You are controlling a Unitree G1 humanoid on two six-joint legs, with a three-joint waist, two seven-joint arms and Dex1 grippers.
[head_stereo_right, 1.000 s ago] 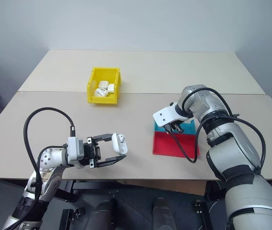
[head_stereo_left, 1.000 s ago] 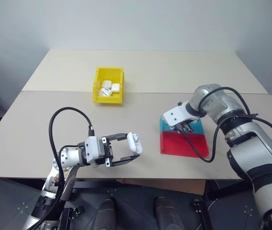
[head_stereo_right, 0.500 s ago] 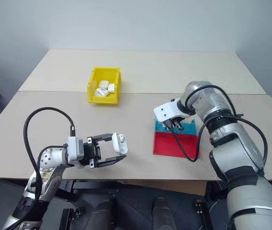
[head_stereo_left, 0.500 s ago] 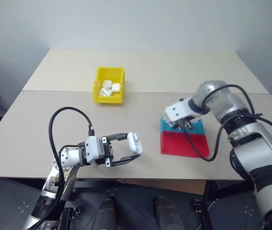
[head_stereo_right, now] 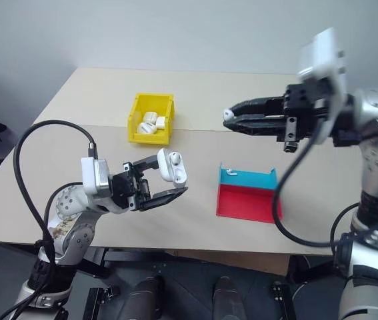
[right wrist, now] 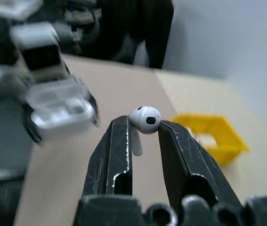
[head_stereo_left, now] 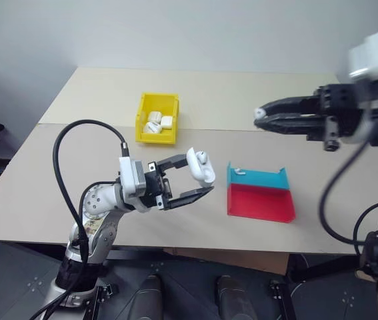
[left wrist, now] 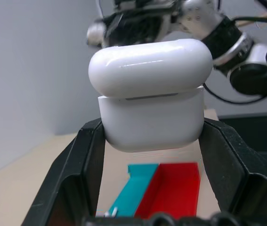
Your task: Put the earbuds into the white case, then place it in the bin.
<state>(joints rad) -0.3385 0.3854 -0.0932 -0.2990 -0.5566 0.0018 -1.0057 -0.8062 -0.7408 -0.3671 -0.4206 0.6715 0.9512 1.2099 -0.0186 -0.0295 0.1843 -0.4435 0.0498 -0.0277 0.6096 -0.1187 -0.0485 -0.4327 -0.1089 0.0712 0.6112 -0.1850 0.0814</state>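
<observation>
Nearest, the left hand (head_stereo_left: 199, 179) clamps the small glossy white plastic case (head_stereo_left: 201, 164) above the table (head_stereo_left: 55, 193), lid open, presumably to offer its sockets. Beyond, a shallow red-and-blue tray (head_stereo_left: 259, 197) holds one tiny white earbud (head_stereo_left: 239, 171). Higher, the right hand (head_stereo_left: 263, 119) pinches another earbud (right wrist: 145, 120), raised toward the case. Farthest, the yellow plastic bin (head_stereo_left: 155, 119) awaits, holding white cases (head_stereo_left: 157, 123).
</observation>
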